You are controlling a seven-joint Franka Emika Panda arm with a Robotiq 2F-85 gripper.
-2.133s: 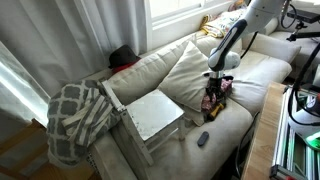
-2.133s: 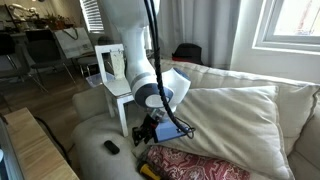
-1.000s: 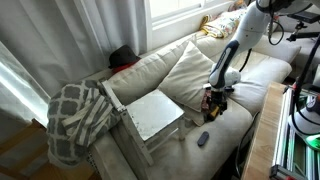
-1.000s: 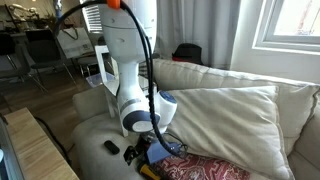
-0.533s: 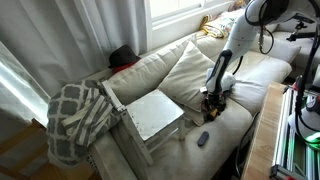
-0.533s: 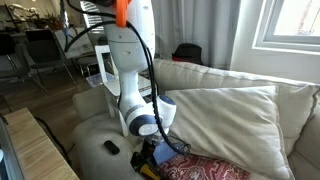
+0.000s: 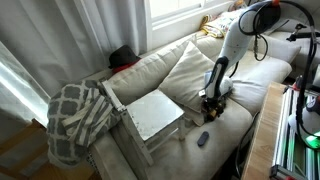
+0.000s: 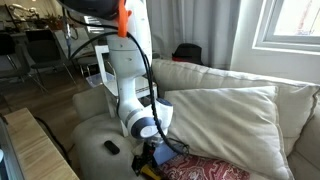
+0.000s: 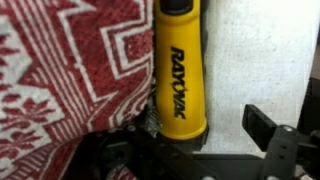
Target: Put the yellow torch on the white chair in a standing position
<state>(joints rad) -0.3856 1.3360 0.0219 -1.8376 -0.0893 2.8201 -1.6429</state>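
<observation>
In the wrist view the gripper (image 9: 200, 135) is open and sits low over the yellow torch (image 9: 180, 70), one finger on each side. The right finger (image 9: 265, 128) stands clear of the body, so nothing is held. The torch lies on its side on the cream sofa (image 9: 262, 50), its length pointing away from the gripper and its left flank touching the edge of a red patterned cushion (image 9: 60, 80). In both exterior views the gripper (image 7: 209, 103) (image 8: 150, 155) is down on the sofa seat near the cream pillow, with a small dark oval gadget (image 7: 203, 139) (image 8: 111, 147) a short way from it on the seat. Further along, well apart from the torch, is the white chair (image 7: 155, 115) (image 8: 108, 62), next to a grey checked blanket (image 7: 75, 115).
</observation>
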